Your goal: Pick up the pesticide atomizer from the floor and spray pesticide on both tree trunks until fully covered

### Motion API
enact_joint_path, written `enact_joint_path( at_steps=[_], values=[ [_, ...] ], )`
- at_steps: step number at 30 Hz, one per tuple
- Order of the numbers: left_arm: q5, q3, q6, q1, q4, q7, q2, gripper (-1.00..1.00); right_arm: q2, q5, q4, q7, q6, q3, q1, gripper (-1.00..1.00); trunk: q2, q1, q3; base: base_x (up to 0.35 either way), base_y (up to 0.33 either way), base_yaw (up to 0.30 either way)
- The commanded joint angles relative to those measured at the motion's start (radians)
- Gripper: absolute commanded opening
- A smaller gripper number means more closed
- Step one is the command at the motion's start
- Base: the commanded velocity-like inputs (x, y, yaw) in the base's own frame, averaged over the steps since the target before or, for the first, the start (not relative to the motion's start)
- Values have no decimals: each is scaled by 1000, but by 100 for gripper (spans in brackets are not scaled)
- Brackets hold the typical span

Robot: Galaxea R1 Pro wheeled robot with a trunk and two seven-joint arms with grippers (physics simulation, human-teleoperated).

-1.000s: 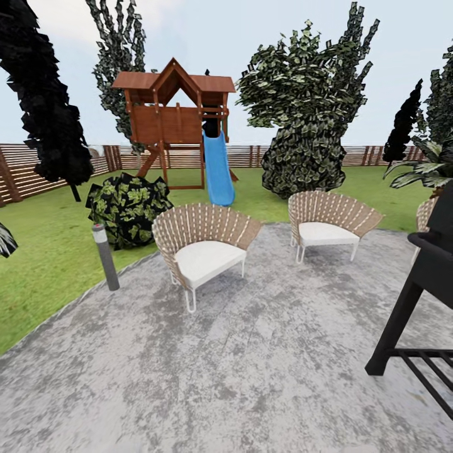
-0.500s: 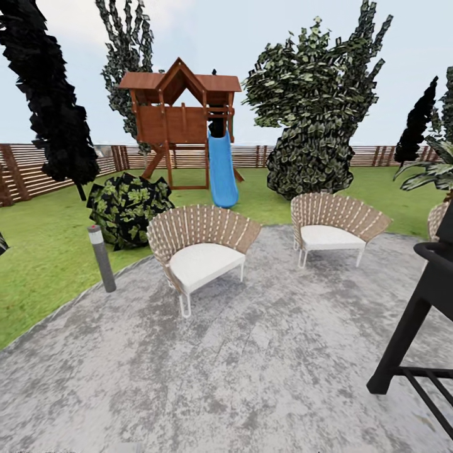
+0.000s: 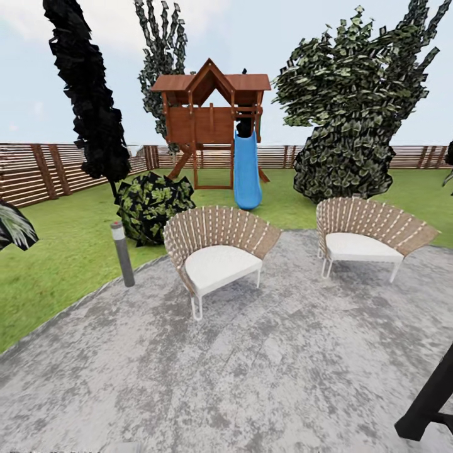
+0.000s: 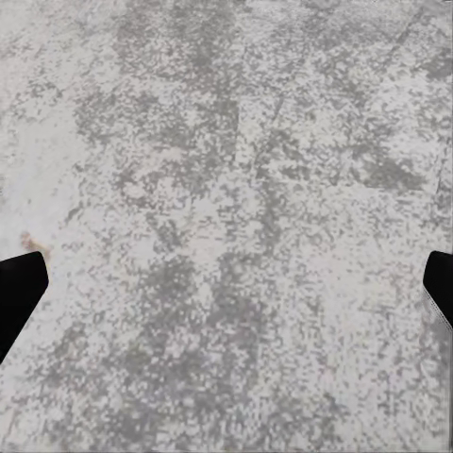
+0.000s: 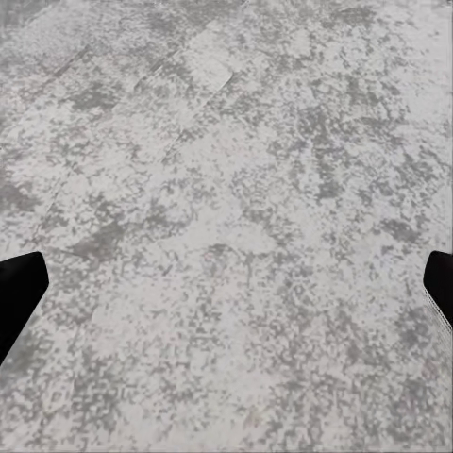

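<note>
Garden (image 3: 56,251): lawn ringed by a slatted wooden fence (image 3: 38,170), running from nine o'clock round to three o'clock behind everything else.

Floor (image 3: 264,365): mottled grey paving fills the near ground from five to eight o'clock; its curved edge meets the grass at nine o'clock.

Leafy tree (image 3: 352,113): bulky green mass at one o'clock, foliage down to the grass, no bare trunk, so judged not one of the two trees to be sprayed.

Black cypress (image 3: 91,107): at eleven o'clock, leaning; also not a target.

Play tower (image 3: 211,119) with blue slide (image 3: 246,167): at twelve o'clock on the lawn.

Wicker chairs: one (image 3: 217,251) at the centre, one (image 3: 365,233) at two o'clock, both on the paving edge, facing inward as a seating group.

Dark bush (image 3: 154,204): at eleven o'clock, just behind the nearer chair.

Black frame leg (image 3: 431,402): at five o'clock, cut off by the picture edge.

Bollard lamp (image 3: 123,253): at ten o'clock, on the paving border, probably to light it.

Left gripper (image 4: 226,283): fingers spread wide, nothing between them, aimed at bare paving.

Right gripper (image 5: 226,283): likewise wide apart and empty over paving, as suits travel.

Atomizer: not located among the items listed; the robot is judged to be searching for it.
</note>
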Motion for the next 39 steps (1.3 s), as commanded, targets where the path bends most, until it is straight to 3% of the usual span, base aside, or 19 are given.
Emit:
enact_joint_path(
  at_steps=[1,20,33,39],
  values=[
    [4,0,-3,-1,1,1,0,100,0,0,1,0,-3,0,0,100,0,0,-1,191,-252,276],
    [6,0,-4,-1,1,1,-1,100,0,0,1,0,-3,0,0,100,0,0,-1,68,-269,276],
    [6,-1,-4,-1,1,1,-1,100,0,0,1,0,-3,0,0,100,0,0,-1,-220,-220,276],
    [7,1,-4,-1,-1,1,0,100,0,0,1,0,-3,-2,0,100,0,0,-1,-268,-180,72]
  ],
)
